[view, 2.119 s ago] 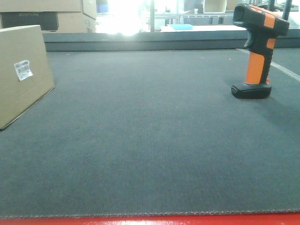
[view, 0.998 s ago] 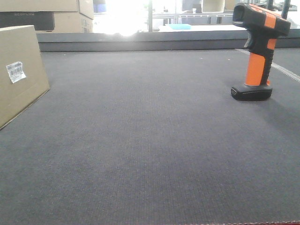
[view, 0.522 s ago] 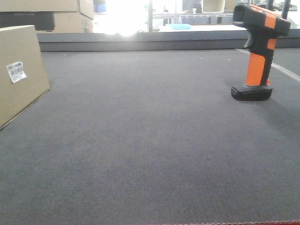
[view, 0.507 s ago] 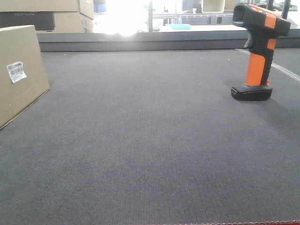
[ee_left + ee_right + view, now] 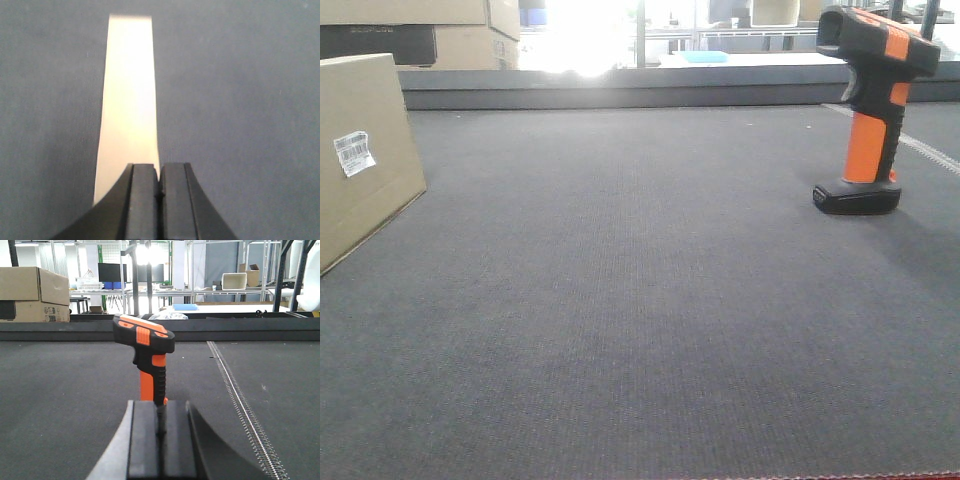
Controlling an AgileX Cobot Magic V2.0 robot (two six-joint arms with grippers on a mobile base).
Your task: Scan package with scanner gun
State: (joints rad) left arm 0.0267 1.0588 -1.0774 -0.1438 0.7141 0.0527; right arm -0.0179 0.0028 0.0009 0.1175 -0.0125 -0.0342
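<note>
package (image 5: 365, 200): brown, white barcode label (image 5: 352, 153)
scanner gun (image 5: 866, 145): black, orange stripe and handle
mat (image 5: 640, 300): dark grey, fine weave

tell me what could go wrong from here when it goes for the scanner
1. The right pincer is shut and lined up with the upright scanner gun; driving forward unopened could topple it.
2. The barcode label is small and sits tilted on the package, far from the scanner, so a scan may miss.
</note>
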